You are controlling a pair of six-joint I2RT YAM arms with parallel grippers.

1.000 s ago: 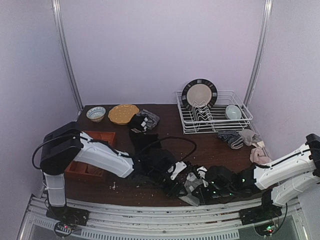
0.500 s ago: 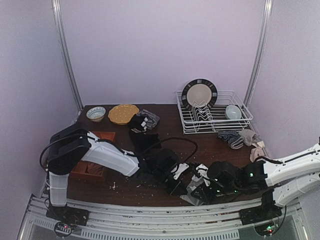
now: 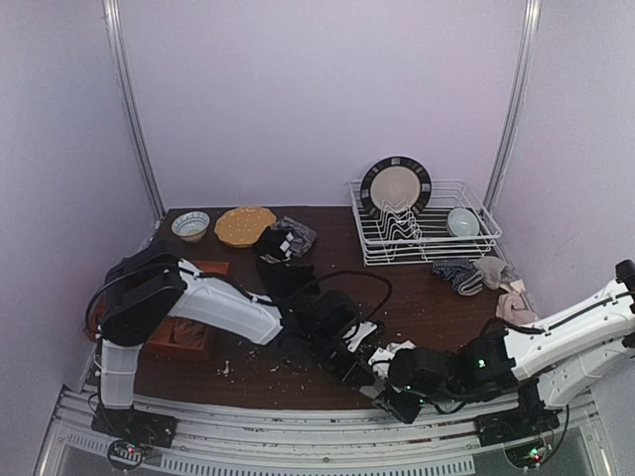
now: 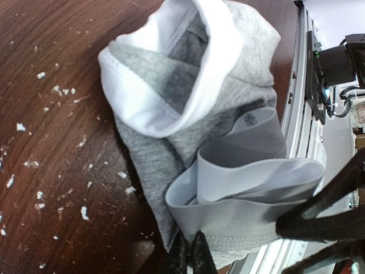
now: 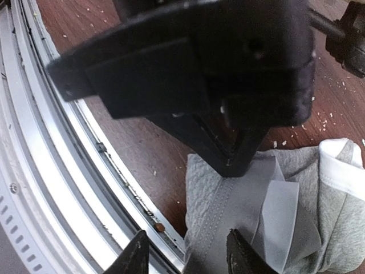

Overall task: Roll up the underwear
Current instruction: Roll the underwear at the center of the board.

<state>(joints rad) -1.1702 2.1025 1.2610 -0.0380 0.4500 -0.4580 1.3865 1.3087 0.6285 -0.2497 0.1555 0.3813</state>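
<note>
Now that the right end effector (image 5: pixel 188 257) has parted, the left end effector (image 4: pixel 191 254) has pinched shut on the grey underwear (image 4: pixel 228 131).

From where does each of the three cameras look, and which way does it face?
Top external: high behind the arm bases, facing down across the table toward the back wall; both arms show.
Left wrist: on the left arm, looking down at the grey underwear; the shut left gripper pinches its hem.
Right wrist: low by the table's near edge, facing the same garment; the open right gripper shows.
Both wrist views share the grey underwear.
</note>
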